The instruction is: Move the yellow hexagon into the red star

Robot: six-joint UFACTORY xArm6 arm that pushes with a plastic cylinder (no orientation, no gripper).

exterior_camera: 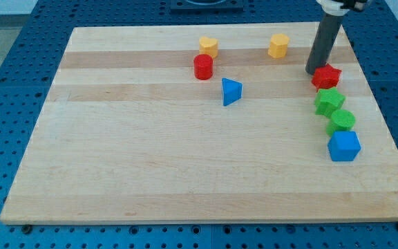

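My tip [311,71] is a bare dark rod with nothing on it that opens or closes, so it holds nothing. It stands on the pale wooden worktop [150,159], just beside the small red star block [327,76] on the view's left; I cannot tell if they touch.

Two yellow blocks sit near the view's top. I judge the right one to be the yellow hexagon block [278,45], and the other yellow block [209,47], whose shape I cannot make out, lies well to its left. The hexagon is up and to the left of my tip, apart from the star.

I am on the wrong side for the push. To do it well I should:
- back off from the star without nudging it;
- circle round the hexagon along the view's top, leaving room;
- settle at its upper-left face, in line with the star;
- push slowly down and to the right, through the block's middle so it does not spin off.

The green star block [329,102] sits just below the red one, so an overlong push may disturb it.
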